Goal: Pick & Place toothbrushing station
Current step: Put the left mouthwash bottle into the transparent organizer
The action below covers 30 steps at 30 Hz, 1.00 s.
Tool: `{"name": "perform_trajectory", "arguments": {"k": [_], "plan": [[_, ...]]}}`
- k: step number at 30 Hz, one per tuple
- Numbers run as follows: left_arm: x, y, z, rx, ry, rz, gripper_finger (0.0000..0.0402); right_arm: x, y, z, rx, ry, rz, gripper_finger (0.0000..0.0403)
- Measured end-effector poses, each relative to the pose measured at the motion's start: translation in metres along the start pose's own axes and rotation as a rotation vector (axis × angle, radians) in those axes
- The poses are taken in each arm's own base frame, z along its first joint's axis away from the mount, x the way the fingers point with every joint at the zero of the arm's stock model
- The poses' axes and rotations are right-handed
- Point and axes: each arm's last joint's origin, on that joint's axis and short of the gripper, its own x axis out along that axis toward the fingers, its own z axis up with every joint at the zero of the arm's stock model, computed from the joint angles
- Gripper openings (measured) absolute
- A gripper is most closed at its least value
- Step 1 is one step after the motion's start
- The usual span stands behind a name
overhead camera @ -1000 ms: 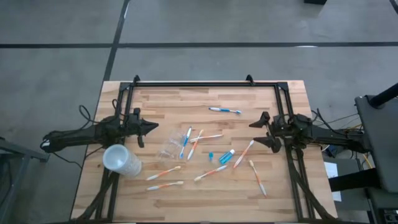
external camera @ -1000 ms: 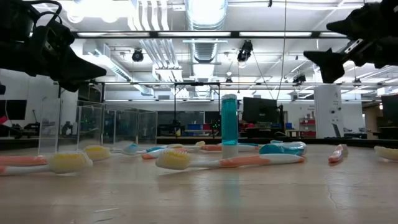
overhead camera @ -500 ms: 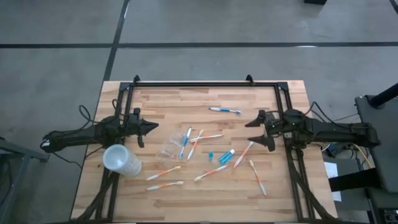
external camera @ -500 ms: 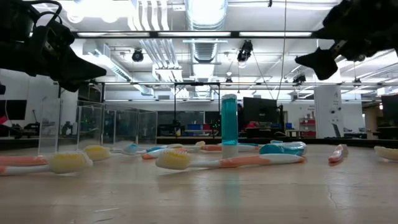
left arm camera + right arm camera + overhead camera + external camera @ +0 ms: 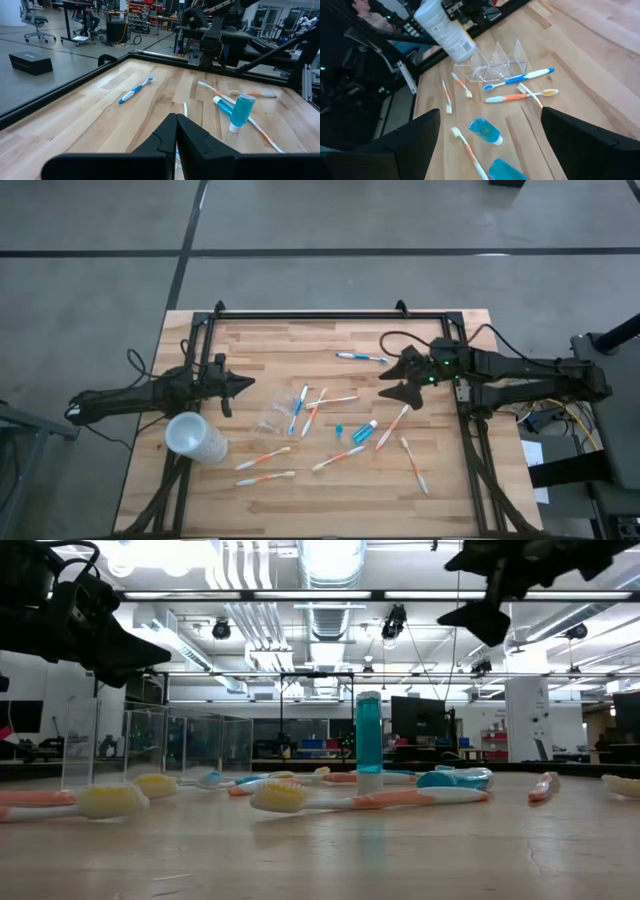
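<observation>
The right gripper [image 5: 398, 376] is held above the tabletop [image 5: 270, 340] with its fingers spread wide and nothing between them, near the blue-and-white toothbrush [image 5: 361, 358] that lies toward the far edge. The left gripper [image 5: 243, 383] is kept at the tabletop's left side, fully closed and empty, beside the frosted container standing upright. The clear divided holder is seen upright left of the middle, with the remaining toothbrushes [image 5: 312, 412] scattered around it and the small blue toothpaste tube [image 5: 365, 432] lying flat just right of them
</observation>
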Motion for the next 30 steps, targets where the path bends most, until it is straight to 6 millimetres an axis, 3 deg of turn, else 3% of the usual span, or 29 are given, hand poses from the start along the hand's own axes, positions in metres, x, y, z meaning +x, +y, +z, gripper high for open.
{"name": "perform_trajectory", "arguments": {"k": [15, 23, 30], "plan": [[0.0, 0.0, 0.0, 0.0, 0.0, 0.0, 0.0014, 0.058, -0.002, 0.021, 0.081, 0.126, -0.059, 0.0343], [0.0, 0.0, 0.0, 0.0, 0.0, 0.0, 0.0014, 0.072, 0.001, 0.029, 0.172, 0.142, -0.082, 0.0343], [0.0, 0.0, 0.0, 0.0, 0.0, -0.001, 0.0014, 0.075, 0.015, 0.02, 0.29, 0.157, -0.081, 0.0343]]}}
